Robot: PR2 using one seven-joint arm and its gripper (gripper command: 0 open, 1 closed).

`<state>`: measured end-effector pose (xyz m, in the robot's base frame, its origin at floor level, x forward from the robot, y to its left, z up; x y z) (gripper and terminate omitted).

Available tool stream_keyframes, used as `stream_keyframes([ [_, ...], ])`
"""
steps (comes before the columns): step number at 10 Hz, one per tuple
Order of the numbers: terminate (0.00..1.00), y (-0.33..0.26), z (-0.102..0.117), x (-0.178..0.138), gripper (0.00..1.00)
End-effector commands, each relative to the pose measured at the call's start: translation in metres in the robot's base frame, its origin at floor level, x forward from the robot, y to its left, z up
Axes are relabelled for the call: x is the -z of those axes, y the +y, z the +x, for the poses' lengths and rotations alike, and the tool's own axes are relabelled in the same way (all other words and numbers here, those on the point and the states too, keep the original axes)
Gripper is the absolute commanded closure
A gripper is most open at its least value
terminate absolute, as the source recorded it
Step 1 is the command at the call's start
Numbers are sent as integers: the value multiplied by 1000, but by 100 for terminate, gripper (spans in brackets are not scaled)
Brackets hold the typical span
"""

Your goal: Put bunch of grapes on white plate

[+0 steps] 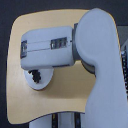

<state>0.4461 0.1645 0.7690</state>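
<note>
Exterior view, looking down from above.

Table (20, 100): light wood top with rounded corners; fills most of the picture; dark floor shows past its edges at the exterior view's left and top.

Robot arm (102, 65): bulky, pale grey-white; a wide upper section runs from the bottom edge up the exterior view's right side; a forearm section (47, 47) reaches across the table toward the exterior view's left, with dark panels along its side and a dark band at its far end.

End effector: hidden beneath the forearm; cannot tell whether its fingers are spread or pressed together, nor whether they pinch anything.

White plate (36, 85): round, glossy; lies on the table just below the forearm's far end; its upper part is covered by the forearm; only the lower arc and part of the middle show.

Bunch of grapes (36, 76): small dark cluster; lies on the white plate near the plate's visible upper part, just under the forearm's lower edge; blurred; leaf or stem not made out; whether anything touches it cannot be told.
</note>
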Motion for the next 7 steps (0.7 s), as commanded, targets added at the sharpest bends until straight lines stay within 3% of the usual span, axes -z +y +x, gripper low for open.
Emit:
stream_keyframes([
  [1,0,-6,-2,16,100],
  [7,0,-20,17,13,100],
])
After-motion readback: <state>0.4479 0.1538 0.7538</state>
